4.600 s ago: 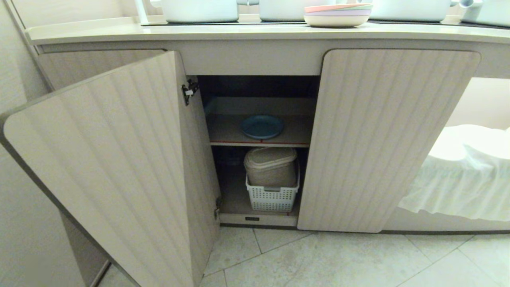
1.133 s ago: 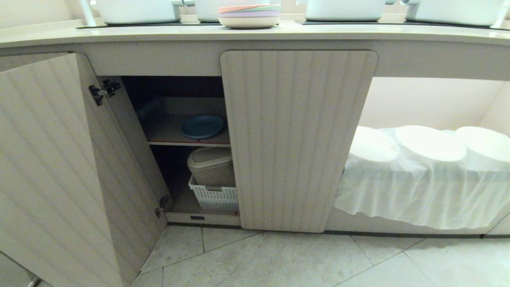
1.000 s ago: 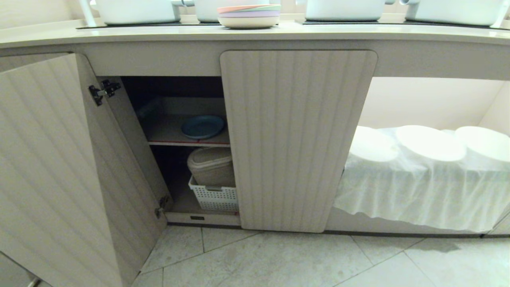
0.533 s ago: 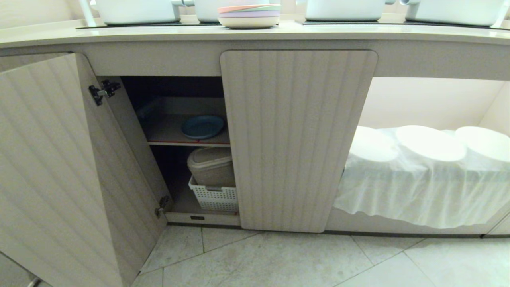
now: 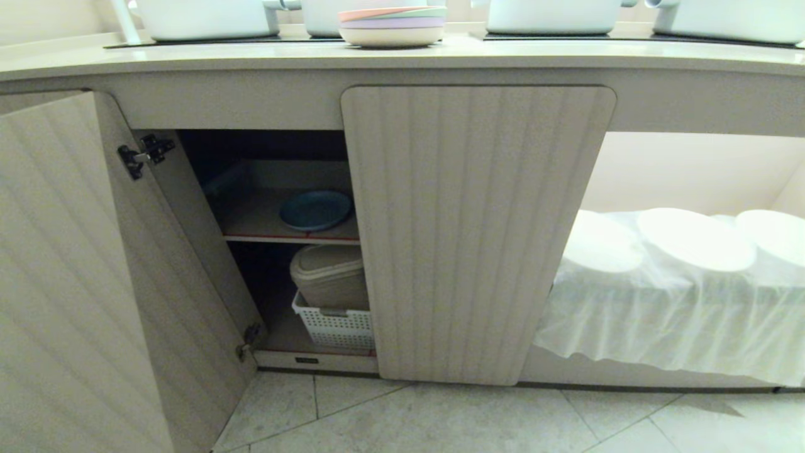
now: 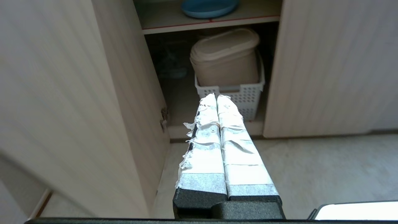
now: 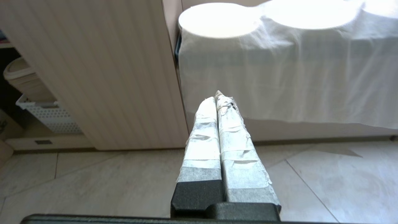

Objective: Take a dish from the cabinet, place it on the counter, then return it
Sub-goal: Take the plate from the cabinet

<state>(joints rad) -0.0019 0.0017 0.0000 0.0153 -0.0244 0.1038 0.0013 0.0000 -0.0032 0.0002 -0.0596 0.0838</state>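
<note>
The dish [image 5: 315,210] lies flat on the upper shelf [image 5: 289,238] of the cabinet [image 5: 251,107], behind the open left door [image 5: 82,270] and beside the edge of the shut right door [image 5: 471,233]. My left gripper [image 6: 216,97] is pressed closed with nothing in it, its taped fingers [image 6: 205,130] aimed into the opening; the dish sits above and beyond its tips, well apart, with the basket [image 6: 245,96] and the beige bin [image 6: 225,59] in it lying between, lower down. My right gripper [image 7: 219,96] is closed and empty too, pointing at the gap between the shut door and the white cloth [image 7: 279,77] draped to its right, so the dish is off to its left and out of its sight. Neither gripper shows from my head. In the left wrist view the dish's far edge is cut off by the frame. The counter [image 5: 402,60] runs above, with a plate stack [image 5: 391,25] and pots [image 5: 207,16] whose tops are cut off. The cabinet's back is too dark to read.
</note>
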